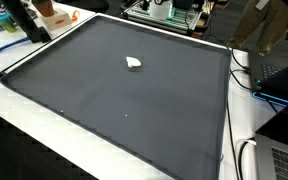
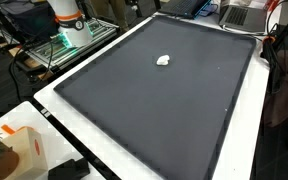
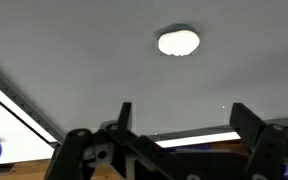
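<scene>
Black gripper (image 3: 184,112), fingers spread wide, hangs apart from the small white crumpled lump (image 3: 177,42) on the dark grey mat (image 3: 74,50) — an off-centre nudge might skid it away

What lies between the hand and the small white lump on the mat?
Nothing: in the wrist view only bare grey mat separates the open hand from the white lump.

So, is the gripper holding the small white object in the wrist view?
No, in the wrist view the white object lies alone on the dark mat, apart from the open gripper.
</scene>
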Available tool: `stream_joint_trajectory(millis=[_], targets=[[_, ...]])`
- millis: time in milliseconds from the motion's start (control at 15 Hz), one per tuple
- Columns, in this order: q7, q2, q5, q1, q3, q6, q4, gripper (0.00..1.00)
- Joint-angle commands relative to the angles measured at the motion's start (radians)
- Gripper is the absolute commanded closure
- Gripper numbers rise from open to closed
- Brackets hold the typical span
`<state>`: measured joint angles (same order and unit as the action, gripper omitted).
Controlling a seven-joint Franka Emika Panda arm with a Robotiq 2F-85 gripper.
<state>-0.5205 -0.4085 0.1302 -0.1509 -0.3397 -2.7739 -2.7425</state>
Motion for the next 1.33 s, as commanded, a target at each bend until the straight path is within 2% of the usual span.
stream_joint_trajectory(millis=[0,133,200,400,533,600,867,933,1000,1067,1267], targets=[[-0.084,0.055,0.037,-0.056,-0.029,-0.134,0.0,0.0],[-0.144,0.093,0.09,-0.126,-0.078,-0.227,-0.001,0.0],[-0.179,0.104,0.139,-0.183,-0.12,-0.263,-0.001,0.0],[-0.261,0.13,0.276,-0.324,-0.231,-0.291,-0.001,0.0],[-0.314,0.133,0.331,-0.375,-0.281,-0.279,-0.001,0.0],[-0.256,0.125,0.274,-0.321,-0.23,-0.268,0.0,0.0],[-0.263,0.127,0.28,-0.331,-0.239,-0.268,0.003,0.0],[-0.249,0.154,0.26,-0.306,-0.224,-0.26,0.006,0.0],[-0.269,0.14,0.279,-0.331,-0.251,-0.238,0.001,0.0],[-0.261,0.159,0.272,-0.318,-0.247,-0.235,0.0,0.0],[-0.293,0.194,0.295,-0.339,-0.284,-0.214,-0.002,0.0]])
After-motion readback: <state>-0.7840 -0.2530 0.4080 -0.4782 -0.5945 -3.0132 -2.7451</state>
